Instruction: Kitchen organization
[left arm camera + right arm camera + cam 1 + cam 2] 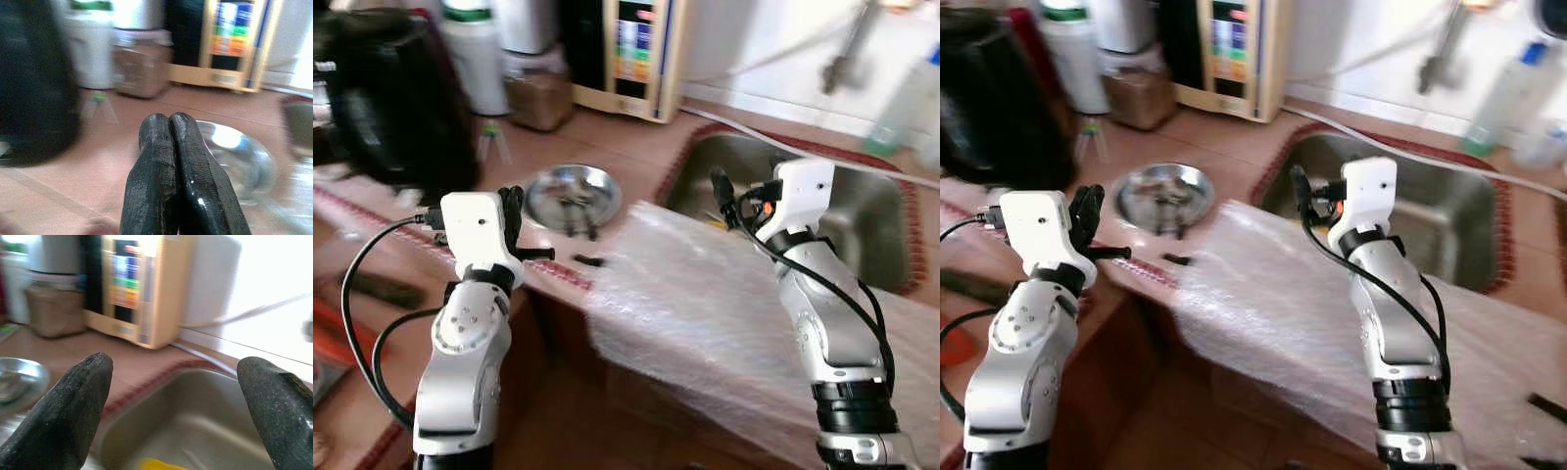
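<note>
A round steel dish (pixel 574 192) sits on the brown counter with some dark utensils in it. My left gripper (pixel 514 198) is raised just left of the dish, above the counter's front edge. Its two black fingers are pressed together with nothing between them, as the left wrist view shows, left gripper (pixel 168 123). My right gripper (pixel 725 190) hovers at the near left rim of the steel sink (pixel 867 220). It is open and empty in the right wrist view, right gripper (pixel 173 366). A crinkled clear plastic sheet (pixel 705 304) lies over the counter and hangs off its edge between my arms.
A small black piece (pixel 588 260) lies near the sheet's left edge. At the back stand a big black appliance (pixel 391 98), a white canister (pixel 475 59), a jar of brown stuff (pixel 538 96) and a beige machine (pixel 626 54). Something yellow (pixel 156 464) lies in the sink.
</note>
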You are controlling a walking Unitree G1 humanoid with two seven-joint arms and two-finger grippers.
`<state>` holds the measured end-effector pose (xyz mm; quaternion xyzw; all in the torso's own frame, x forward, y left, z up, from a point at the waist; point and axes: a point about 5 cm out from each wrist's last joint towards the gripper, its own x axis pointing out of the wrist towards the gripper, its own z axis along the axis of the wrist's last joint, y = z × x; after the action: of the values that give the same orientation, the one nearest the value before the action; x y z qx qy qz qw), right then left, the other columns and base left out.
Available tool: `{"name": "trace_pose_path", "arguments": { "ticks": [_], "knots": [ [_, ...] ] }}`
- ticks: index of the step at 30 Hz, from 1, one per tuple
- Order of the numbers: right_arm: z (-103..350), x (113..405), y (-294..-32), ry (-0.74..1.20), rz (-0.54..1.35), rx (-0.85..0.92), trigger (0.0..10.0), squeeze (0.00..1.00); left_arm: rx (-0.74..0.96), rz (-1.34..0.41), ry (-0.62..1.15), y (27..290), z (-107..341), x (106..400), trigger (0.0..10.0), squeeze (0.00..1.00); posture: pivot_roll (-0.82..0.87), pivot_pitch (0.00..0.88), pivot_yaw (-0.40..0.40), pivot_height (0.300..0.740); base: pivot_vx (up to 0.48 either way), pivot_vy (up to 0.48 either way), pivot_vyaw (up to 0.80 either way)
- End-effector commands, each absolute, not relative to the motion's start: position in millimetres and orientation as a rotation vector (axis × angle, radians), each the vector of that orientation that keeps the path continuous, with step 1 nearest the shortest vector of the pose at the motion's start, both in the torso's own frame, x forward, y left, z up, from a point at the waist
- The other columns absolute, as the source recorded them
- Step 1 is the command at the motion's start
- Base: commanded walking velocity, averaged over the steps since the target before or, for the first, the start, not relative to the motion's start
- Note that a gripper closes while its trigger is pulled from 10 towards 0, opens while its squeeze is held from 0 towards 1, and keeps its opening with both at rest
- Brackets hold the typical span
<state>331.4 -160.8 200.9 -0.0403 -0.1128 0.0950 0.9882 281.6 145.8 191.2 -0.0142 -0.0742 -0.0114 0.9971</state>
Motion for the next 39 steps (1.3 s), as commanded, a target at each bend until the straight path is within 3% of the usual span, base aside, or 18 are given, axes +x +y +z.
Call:
{"name": "trace_pose_path", "arguments": {
  "ticks": [1, 7, 25, 39],
  "knots": [
    [202, 331, -164, -0.231, 0.177, -0.077, 10.0, 0.0, -0.027, -0.031, -0.144, 144, 190, 282, 10.0, 0.0, -0.04, 0.072, 0.007, 0.74, 0.0, -0.48, -0.8],
    [202, 332, -163, -0.229, 0.183, -0.075, 10.0, 0.0, -0.025, -0.02, -0.136, 146, 187, 282, 10.0, 0.0, -0.04, 0.075, 0.002, 0.74, 0.0, -0.393, -0.07],
    [207, 332, -160, -0.251, 0.216, -0.081, 10.0, 0.0, 0.046, 0.107, -0.16, 161, 194, 276, 10.0, 0.0, -0.03, 0.091, 0.004, 0.74, 0.0, 0.0, 0.0],
    [210, 334, -156, -0.262, 0.229, -0.089, 10.0, 0.0, 0.037, 0.089, -0.155, 155, 194, 280, 10.0, 0.0, -0.03, 0.079, 0.001, 0.74, 0.0, 0.0, 0.61]
  ]
}}
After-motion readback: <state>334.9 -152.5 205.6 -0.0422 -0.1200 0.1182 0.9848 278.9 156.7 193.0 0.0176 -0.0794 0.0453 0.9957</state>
